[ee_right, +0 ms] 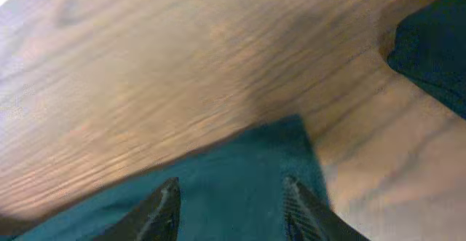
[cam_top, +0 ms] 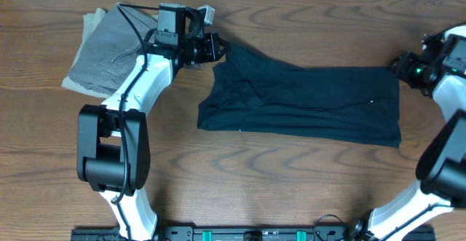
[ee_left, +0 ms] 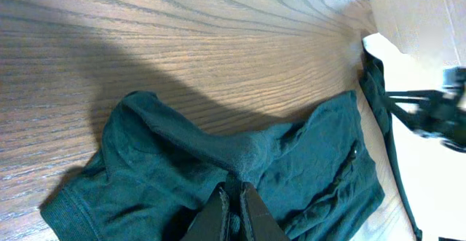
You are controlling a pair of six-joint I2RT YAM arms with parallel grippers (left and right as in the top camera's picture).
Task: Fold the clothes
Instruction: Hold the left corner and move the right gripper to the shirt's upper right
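Note:
The black T-shirt [cam_top: 306, 99] lies folded into a long band across the middle of the table. My left gripper [cam_top: 217, 48] is at its upper left corner and is shut on a pinch of the fabric [ee_left: 251, 161], with the fingers [ee_left: 234, 197] closed around a raised fold. My right gripper [cam_top: 397, 65] is at the shirt's upper right corner. Its fingers [ee_right: 231, 201] are open and spread above the corner of the shirt [ee_right: 247, 168], holding nothing.
A grey folded garment [cam_top: 108, 48] lies at the back left, beside the left arm. The wooden table [cam_top: 291, 183] extends in front of the shirt. The arm bases stand at the front edge.

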